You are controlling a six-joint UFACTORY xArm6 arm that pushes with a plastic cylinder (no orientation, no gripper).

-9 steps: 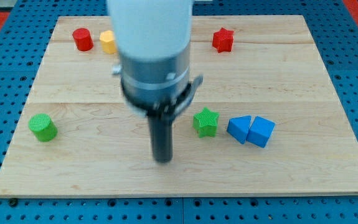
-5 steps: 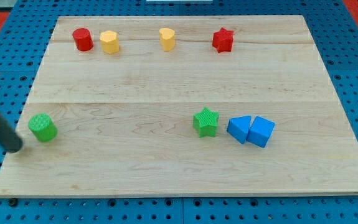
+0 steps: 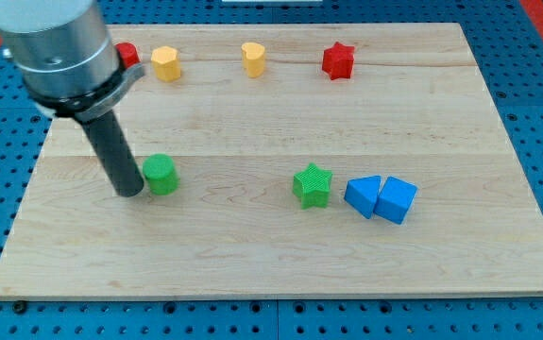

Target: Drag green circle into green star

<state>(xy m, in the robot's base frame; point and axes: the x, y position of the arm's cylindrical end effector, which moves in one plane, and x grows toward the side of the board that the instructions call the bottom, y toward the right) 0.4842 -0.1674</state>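
The green circle [image 3: 161,175] lies on the wooden board, left of centre. The green star [image 3: 313,185] lies to its right, well apart from it. My tip [image 3: 129,192] rests on the board against the circle's left side. The rod rises from it toward the view's top left, where the arm's grey body hides part of the board.
Two blue blocks [image 3: 381,197] touch each other just right of the green star. Along the view's top lie a red cylinder [image 3: 127,54] partly hidden by the arm, a yellow block [image 3: 165,63], a yellow block [image 3: 253,58] and a red star [image 3: 338,60].
The tip went from mid-board to the circle's left and has pushed the green circle rightward, from near the board's left edge toward the star. The other blocks have not moved.
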